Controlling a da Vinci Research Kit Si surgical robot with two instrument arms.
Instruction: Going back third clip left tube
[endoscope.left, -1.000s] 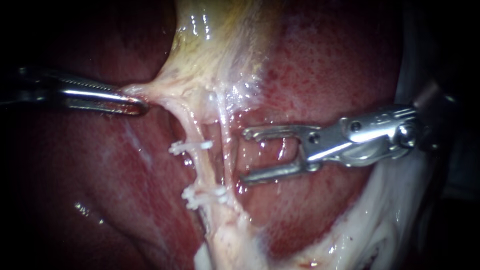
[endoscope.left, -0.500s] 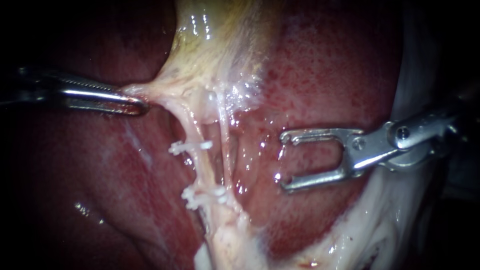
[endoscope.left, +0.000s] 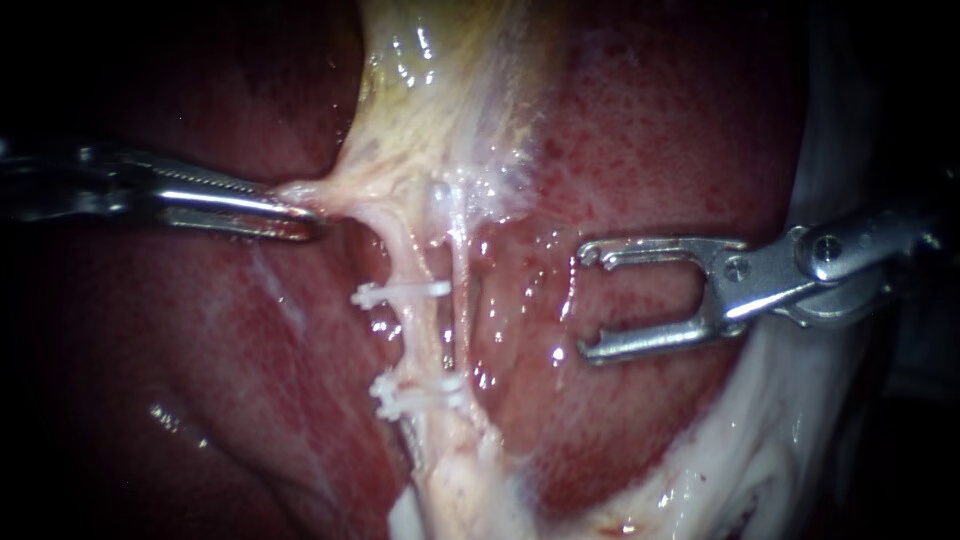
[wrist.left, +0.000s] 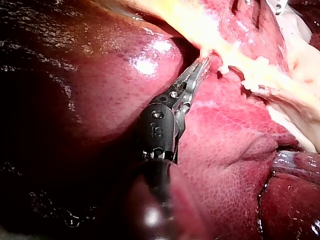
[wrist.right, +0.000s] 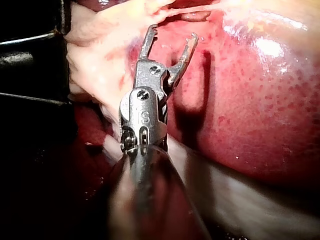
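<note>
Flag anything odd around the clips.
Nothing stands out. The upper clip and lower clip both sit across the left tube. The right instrument has open, empty jaws, away from it. The left instrument grips tissue.

Centre brightly lit, wet glare; edges dark.

Bare liver (endoscope.left: 525, 300) beside clipped tube (endoscope.left: 410, 312)

Gallbladder (endoscope.left: 440, 90): top centre, on liver (endoscope.left: 660, 140).
Left tube (endoscope.left: 412, 335): below gallbladder; right tube (endoscope.left: 461, 300) just beside.
Upper clip (endoscope.left: 400, 293), lower clip (endoscope.left: 415, 392): across left tube.
Left instrument (endoscope.left: 300, 212): left of tubes, at gallbladder's lower edge.
Right instrument (endoscope.left: 588, 300): right of tubes, apart, over liver.
</note>
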